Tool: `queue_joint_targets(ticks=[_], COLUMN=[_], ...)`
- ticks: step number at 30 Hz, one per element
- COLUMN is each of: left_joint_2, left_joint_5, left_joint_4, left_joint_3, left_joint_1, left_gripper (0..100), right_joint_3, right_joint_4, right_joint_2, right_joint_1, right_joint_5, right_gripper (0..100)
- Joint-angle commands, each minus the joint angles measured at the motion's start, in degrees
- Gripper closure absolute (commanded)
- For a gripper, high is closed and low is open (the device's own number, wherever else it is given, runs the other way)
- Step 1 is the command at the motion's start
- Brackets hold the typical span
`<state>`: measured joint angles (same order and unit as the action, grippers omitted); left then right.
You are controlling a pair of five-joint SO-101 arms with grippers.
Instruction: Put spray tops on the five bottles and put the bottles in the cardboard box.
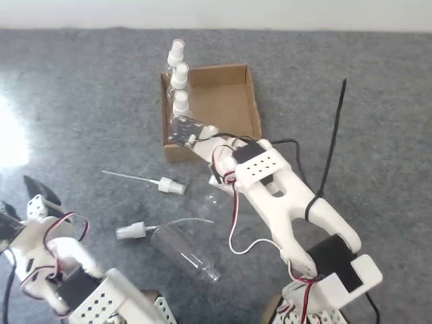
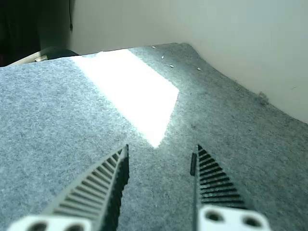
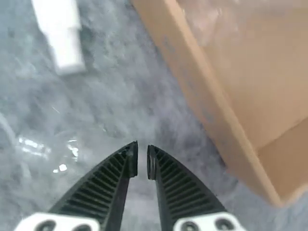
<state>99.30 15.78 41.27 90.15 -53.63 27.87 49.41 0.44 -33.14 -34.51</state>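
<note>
The cardboard box lies at the middle back, and three clear bottles with white spray tops stand along its left wall. In front of it two loose spray tops lie on the carpet with their tubes. One bare bottle lies on its side, and another bottle sits partly under the right arm. My right gripper is shut and holds nothing, low over the carpet beside the box's wall, near a spray top and a bottle. My left gripper is open over bare carpet.
The left arm rests at the front left corner, away from the objects. A black cable runs up on the right of the right arm. A bright patch of sunlight falls on the grey carpet at the far left.
</note>
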Motion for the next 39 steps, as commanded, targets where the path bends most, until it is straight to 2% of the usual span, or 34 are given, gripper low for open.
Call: queue_joint_targets(ticks=[1, 8, 16, 23, 25, 31, 39], left_joint_2=[0.62, 0.62, 0.62, 0.62, 0.62, 0.62, 0.62], left_joint_5=[0.35, 0.35, 0.35, 0.35, 0.35, 0.35, 0.35], left_joint_4=[-1.85, -1.85, -1.85, -1.85, -1.85, -1.85, -1.85], left_joint_3=[-0.22, -0.22, -0.22, -0.22, -0.22, -0.22, -0.22], left_joint_1=[0.26, 0.26, 0.35, 0.35, 0.35, 0.35, 0.35], left_gripper=[80, 80, 80, 80, 80, 80, 80], right_joint_3=[2.11, 3.08, 3.08, 3.08, 3.08, 3.08, 3.08], right_joint_4=[-0.31, 6.46, 15.78, 24.48, 25.8, 28.35, 28.0], right_joint_2=[-1.36, -2.59, -17.19, -28.09, -30.11, -31.25, -31.16], right_joint_1=[2.59, 5.41, 7.87, 5.49, 5.05, 2.68, -4.79], right_joint_5=[-0.88, -0.88, -0.97, -10.46, -10.81, -10.99, -17.49], right_gripper=[98.6, 98.6, 98.2, 97.7, 93.5, 65.6, 63.4])
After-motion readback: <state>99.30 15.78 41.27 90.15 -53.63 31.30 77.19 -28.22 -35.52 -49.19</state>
